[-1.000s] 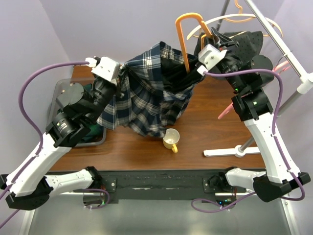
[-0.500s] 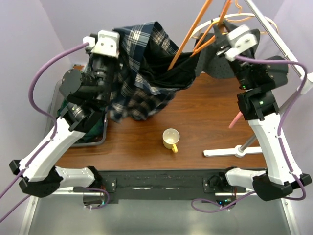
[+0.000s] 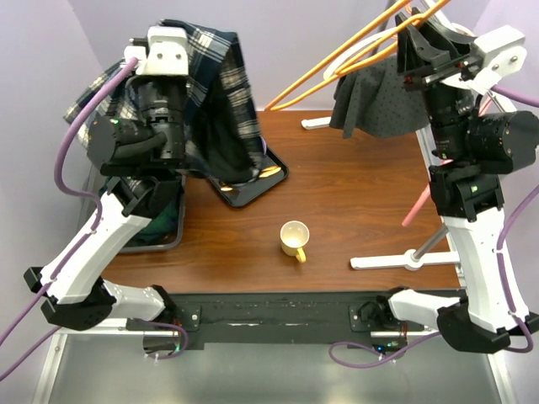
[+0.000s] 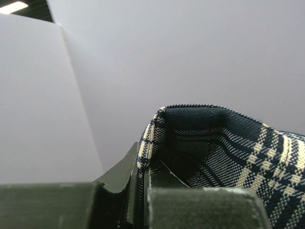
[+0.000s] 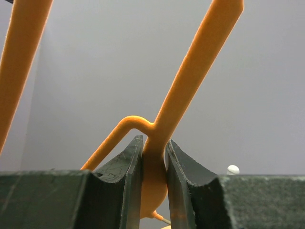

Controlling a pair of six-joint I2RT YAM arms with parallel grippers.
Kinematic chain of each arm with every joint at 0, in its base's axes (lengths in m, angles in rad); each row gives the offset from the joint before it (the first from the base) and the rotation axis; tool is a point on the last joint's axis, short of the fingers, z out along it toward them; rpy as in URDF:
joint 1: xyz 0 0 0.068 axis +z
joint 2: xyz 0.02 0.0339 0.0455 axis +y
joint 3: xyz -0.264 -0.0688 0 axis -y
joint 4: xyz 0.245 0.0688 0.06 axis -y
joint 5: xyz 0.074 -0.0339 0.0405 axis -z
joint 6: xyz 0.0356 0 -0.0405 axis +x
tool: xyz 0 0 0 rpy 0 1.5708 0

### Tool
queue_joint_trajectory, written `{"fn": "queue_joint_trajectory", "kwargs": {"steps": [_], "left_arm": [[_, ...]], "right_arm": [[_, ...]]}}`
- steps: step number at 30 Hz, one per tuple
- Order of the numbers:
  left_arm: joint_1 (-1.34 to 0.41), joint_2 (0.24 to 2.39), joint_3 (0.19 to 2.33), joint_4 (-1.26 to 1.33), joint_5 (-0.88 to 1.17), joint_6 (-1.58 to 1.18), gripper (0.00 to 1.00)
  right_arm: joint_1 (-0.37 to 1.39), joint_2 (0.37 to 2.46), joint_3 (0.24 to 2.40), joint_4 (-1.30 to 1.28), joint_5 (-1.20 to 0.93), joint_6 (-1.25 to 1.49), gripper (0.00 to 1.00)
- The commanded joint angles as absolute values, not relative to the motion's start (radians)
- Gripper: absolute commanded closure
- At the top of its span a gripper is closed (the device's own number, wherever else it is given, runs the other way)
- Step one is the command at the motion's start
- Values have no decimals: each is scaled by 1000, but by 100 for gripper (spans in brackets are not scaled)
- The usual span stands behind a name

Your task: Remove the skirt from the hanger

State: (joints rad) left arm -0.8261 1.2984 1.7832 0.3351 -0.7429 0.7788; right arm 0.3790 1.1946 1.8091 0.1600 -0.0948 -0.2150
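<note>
Above the brown wooden bench (image 3: 354,194), the navy-and-cream plaid skirt (image 3: 221,93) hangs well apart from the orange plastic hanger (image 5: 187,78), one edge pinched between the left fingers (image 4: 119,183). A grey bin (image 3: 156,247) holds dark green cloth (image 3: 167,220). The right wrist view shows the right fingers (image 5: 125,179) clamped on the hanger's neck.

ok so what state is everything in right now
plaid skirt: off the orange hanger, held up, pinched in the left claw
orange hanger: no skirt on it, held up by the right claw
left claw: shut on the skirt
right claw: shut on the hanger
grey garment: hanging, back right
yellow mug: upright on the table, looks empty
black tray: flat on the table, partly hidden by the skirt
</note>
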Motion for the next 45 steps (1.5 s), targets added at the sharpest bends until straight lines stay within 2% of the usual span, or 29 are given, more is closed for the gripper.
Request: {"fn": "queue_joint_trajectory", "kwargs": {"steps": [1,3,7,11,15,22,31,36,38,41,43,45], "left_arm": [[-818,1318,1854,619,-775,1064,100],[-792,1356,1876,659,-776,1138,100],[-570,1387,1876,606,-779,1105,100],[-408,1371,1787,546,-784,1029,100],[-283,1361,1686,609,-833,1112,100],[-69,1362,1664,640,-903,1181,100],[-17,1382,1707,698,-939,1276,100],[-18,1361,1594,712,-942,1267,100],[-20,1344,1546,645,-928,1197,100],[-18,1354,1470,426,-867,959,100],[-25,1390,1395,402,-874,861,100],[-28,1408,1356,272,-838,668,100]], "right_arm": [[376,1157,1784,222,-67,-161,100],[376,1147,1770,219,-78,-155,100],[376,1118,1735,216,-103,-137,100],[377,1086,1703,213,-109,-138,100],[376,1066,1672,204,-117,-163,100],[377,1042,1641,212,-106,-183,100],[377,1005,1614,204,-126,-184,100],[377,993,1588,224,-140,-157,100],[377,985,1565,230,-152,-146,100],[376,973,1530,238,-156,-130,100],[377,966,1514,238,-160,-123,100],[377,956,1490,238,-160,-117,100]]}}
